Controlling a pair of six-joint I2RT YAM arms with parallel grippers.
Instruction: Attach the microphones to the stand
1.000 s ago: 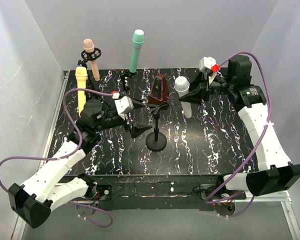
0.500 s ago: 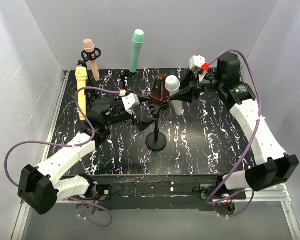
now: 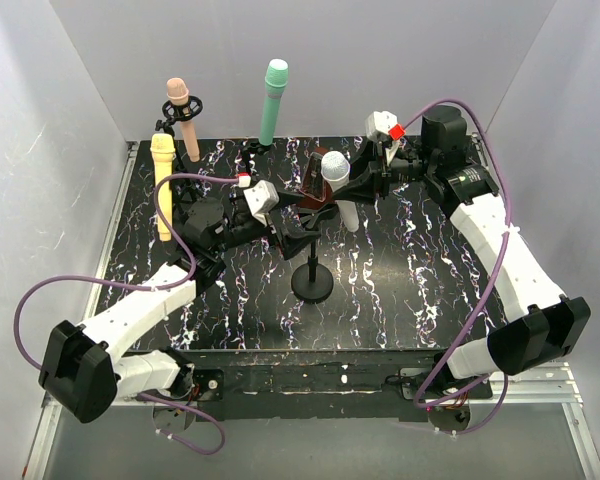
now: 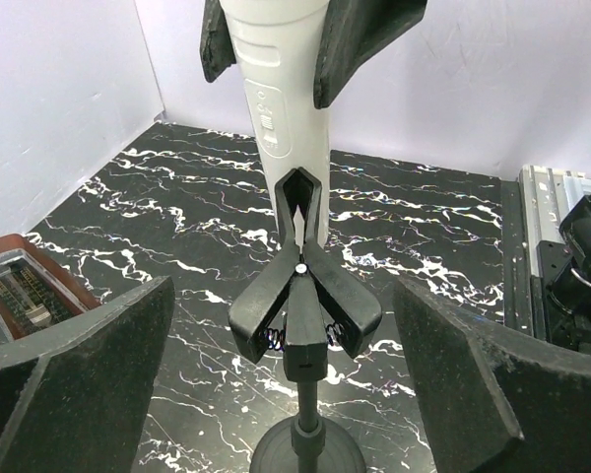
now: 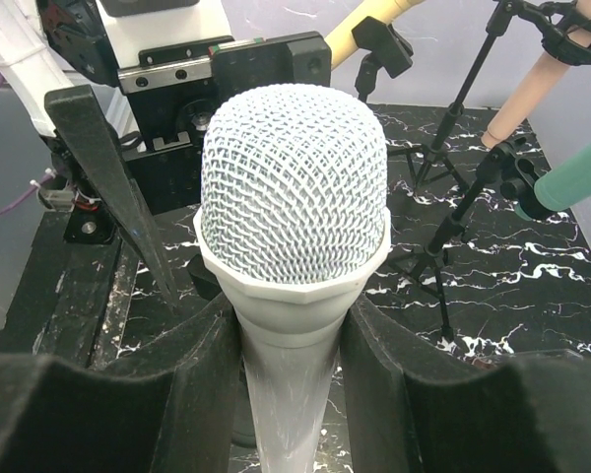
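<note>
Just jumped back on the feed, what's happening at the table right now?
The right gripper holds the white microphone upright by its handle, just beside the spring clip of the free stand mid-table; it is not in the clip yet. The left gripper is open, its fingers either side of that clip without touching it. The peach-pink, yellow and teal microphones already sit in stands at the back left.

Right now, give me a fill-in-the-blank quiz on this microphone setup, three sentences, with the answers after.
1. The microphone clamped in the right gripper is ____ in colour.
2. The left gripper is ____, straddling the stand clip.
3. At the back, ____ other microphones sit on stands: peach-pink, yellow and teal-green.
Answers: white; open; three.
</note>
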